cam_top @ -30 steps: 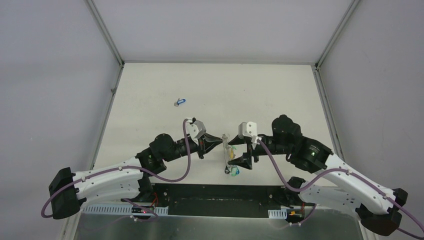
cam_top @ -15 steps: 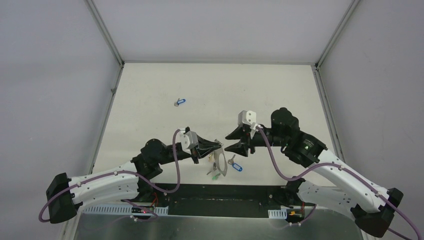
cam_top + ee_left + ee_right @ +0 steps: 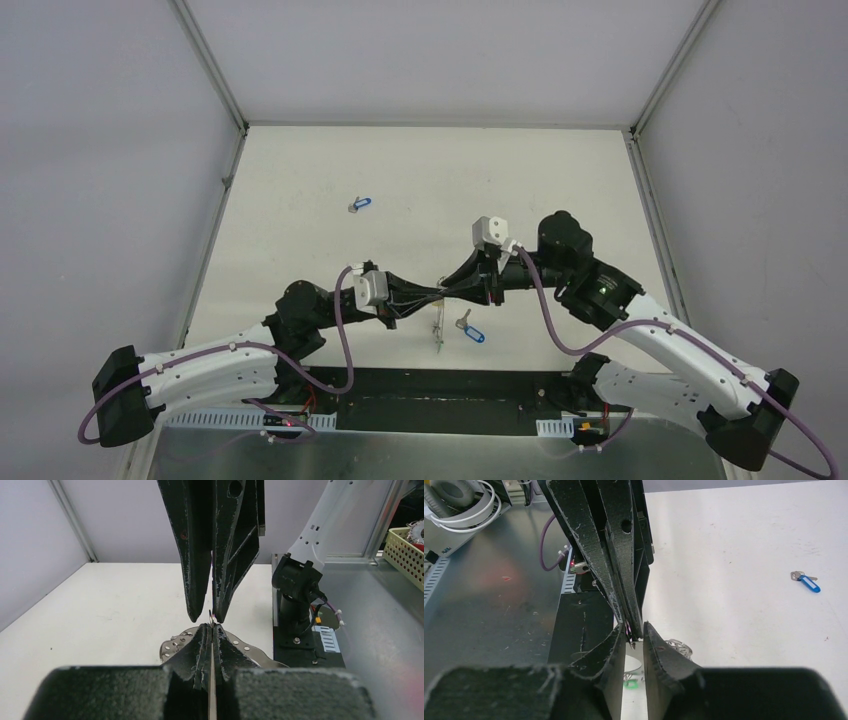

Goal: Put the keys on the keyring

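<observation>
Your left end effector [image 3: 436, 293] is clamped fully closed, pinching the rim of the keyring [image 3: 438, 322], which hangs edge-on below its tip, well above the desk [image 3: 430, 170]. Your right end effector [image 3: 450, 287] meets it tip to tip from the opposite side. Its jaws stand a narrow gap apart on either side of the left fingertips, and you cannot tell whether they touch the ring. A green tag [image 3: 629, 683] dangles at the ring's lower end.

One blue-tagged key [image 3: 470, 331] lies on the desk just beside the ring, on your right arm's side. A second blue-tagged key [image 3: 360, 204] lies well apart, towards the far left.

The desk is a plain off-white surface, lightly speckled. Pale grey walls [image 3: 110, 150] close it in, with metal frame posts [image 3: 210, 65] at the far corners. A grey metal plate [image 3: 430, 455] runs along the near edge, and a yellow basket [image 3: 406, 542] sits beyond it.
</observation>
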Robot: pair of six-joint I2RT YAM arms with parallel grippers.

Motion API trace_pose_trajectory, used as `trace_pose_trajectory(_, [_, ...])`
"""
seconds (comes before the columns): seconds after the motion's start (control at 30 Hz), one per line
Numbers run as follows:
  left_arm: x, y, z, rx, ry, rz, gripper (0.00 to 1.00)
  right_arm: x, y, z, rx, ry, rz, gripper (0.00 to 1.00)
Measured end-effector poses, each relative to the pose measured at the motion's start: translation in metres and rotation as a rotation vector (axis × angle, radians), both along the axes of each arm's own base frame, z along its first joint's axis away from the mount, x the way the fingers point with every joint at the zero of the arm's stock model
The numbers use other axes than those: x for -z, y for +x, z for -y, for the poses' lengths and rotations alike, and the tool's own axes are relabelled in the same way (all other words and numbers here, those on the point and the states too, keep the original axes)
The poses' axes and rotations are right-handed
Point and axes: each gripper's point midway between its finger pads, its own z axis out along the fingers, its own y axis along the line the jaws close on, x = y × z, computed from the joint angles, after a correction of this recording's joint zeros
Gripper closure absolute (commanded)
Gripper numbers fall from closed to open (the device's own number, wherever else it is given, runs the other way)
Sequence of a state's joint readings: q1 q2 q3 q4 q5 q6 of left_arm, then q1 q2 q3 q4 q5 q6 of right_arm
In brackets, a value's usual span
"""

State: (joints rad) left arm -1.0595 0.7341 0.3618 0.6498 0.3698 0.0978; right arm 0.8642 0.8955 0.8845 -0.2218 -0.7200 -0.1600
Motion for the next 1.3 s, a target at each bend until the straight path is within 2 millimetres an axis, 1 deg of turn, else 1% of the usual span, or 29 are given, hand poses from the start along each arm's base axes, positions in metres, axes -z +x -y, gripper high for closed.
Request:
trace_pose_trajectory(0.1, [0.000, 0.000, 0.000, -0.001, -0.001, 0.001, 1.00, 0.003, 0.001, -0.001, 0.002, -0.005, -0.016, 0.82])
trace_pose_trajectory(0.2, [0.002, 0.001, 0.000, -0.003, 0.005, -0.003, 1.00, 0.005, 0.002, -0.001, 0.009, -0.008, -0.032, 0.76])
trace_pose_trajectory(0.23, [0.002, 0.001, 0.000, -0.003, 0.006, -0.004, 1.00, 0.006, 0.003, 0.000, 0.010, -0.009, -0.036, 0.76])
trace_pose_trajectory(0.27, [0.002, 0.001, 0.000, -0.003, 0.007, -0.005, 1.00, 0.007, 0.003, 0.000, 0.012, -0.010, -0.038, 0.77])
trace_pose_trajectory(0.3, [0.002, 0.001, 0.000, -0.003, 0.007, -0.005, 1.00, 0.007, 0.004, 0.000, 0.013, -0.009, -0.040, 0.83])
trace_pose_trajectory(0.37, [0.003, 0.001, 0.000, -0.004, 0.009, -0.006, 1.00, 0.007, 0.004, -0.001, 0.009, -0.009, -0.042, 1.00])
trace_pose_trajectory(0.53, [0.004, 0.001, 0.000, -0.006, 0.012, -0.012, 1.00, 0.007, 0.000, 0.000, -0.015, -0.007, -0.051, 1.00])
trace_pose_trajectory(0.57, [0.004, 0.001, 0.000, -0.005, 0.011, -0.012, 0.98, 0.007, 0.000, 0.000, -0.017, -0.007, -0.053, 1.00])
trace_pose_trajectory(0.67, [0.006, 0.002, 0.000, -0.009, 0.018, -0.018, 0.81, 0.009, 0.000, 0.000, -0.018, -0.015, -0.057, 1.00])
trace_pose_trajectory(0.73, [0.009, 0.002, -0.001, -0.015, 0.032, -0.026, 0.69, 0.015, 0.000, 0.001, -0.016, -0.040, -0.071, 1.00])
trace_pose_trajectory(0.77, [0.010, 0.003, -0.003, -0.020, 0.036, -0.030, 0.64, 0.019, 0.001, 0.002, -0.012, -0.059, -0.080, 1.00])
trace_pose_trajectory(0.83, [0.009, 0.004, -0.005, -0.031, 0.047, -0.038, 0.60, 0.030, 0.003, 0.004, -0.006, -0.116, -0.109, 1.00])
trace_pose_trajectory(0.9, [0.008, 0.005, -0.006, -0.038, 0.074, -0.049, 0.58, 0.037, 0.005, 0.006, 0.001, -0.172, -0.132, 1.00])
trace_pose_trajectory(0.97, [0.003, 0.007, -0.005, -0.050, 0.113, -0.057, 0.58, 0.038, 0.006, 0.008, 0.005, -0.219, -0.146, 1.00])
trace_pose_trajectory(1.1, [-0.004, 0.012, -0.001, -0.063, 0.187, -0.070, 0.58, 0.030, 0.010, 0.011, 0.014, -0.285, -0.148, 1.00])
trace_pose_trajectory(1.17, [0.000, 0.014, 0.001, -0.064, 0.223, -0.082, 0.58, 0.026, 0.011, 0.014, 0.020, -0.317, -0.150, 1.00])
trace_pose_trajectory(1.23, [0.012, 0.016, 0.006, -0.063, 0.274, -0.105, 0.58, 0.025, 0.012, 0.017, 0.024, -0.348, -0.155, 1.00])
trace_pose_trajectory(1.27, [0.018, 0.017, 0.007, -0.062, 0.294, -0.115, 0.60, 0.026, 0.012, 0.018, 0.026, -0.366, -0.158, 1.00])
trace_pose_trajectory(1.3, [0.026, 0.018, 0.009, -0.061, 0.321, -0.129, 0.64, 0.026, 0.012, 0.019, 0.027, -0.377, -0.163, 1.00])
